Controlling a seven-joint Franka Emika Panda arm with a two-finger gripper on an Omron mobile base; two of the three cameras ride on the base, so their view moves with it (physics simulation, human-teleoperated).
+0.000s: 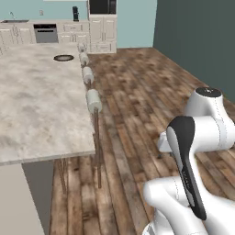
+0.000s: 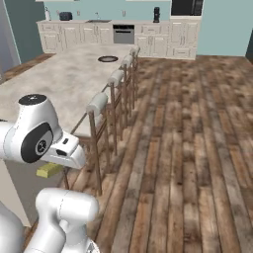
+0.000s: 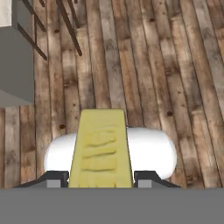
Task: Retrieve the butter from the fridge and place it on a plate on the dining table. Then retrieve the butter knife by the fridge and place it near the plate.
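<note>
Plate [image 1: 63, 58] sat on the dining table [image 1: 36, 101], toward its far end. Stools [image 1: 93, 101] stood in a row along the table's right side. Cabinets [image 2: 89, 35] ran behind the table. Butter [image 3: 103, 151] hung above the floor [image 3: 175, 65].

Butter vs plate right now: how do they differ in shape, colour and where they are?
The butter is a pale-yellow rectangular stick; the plate is round, with a dark rim and grey centre. The butter is held between the fingers above the wooden floor; the plate lies flat on the dining table. In the base views the butter sits close to the robot, the plate at the table's far end.
</note>
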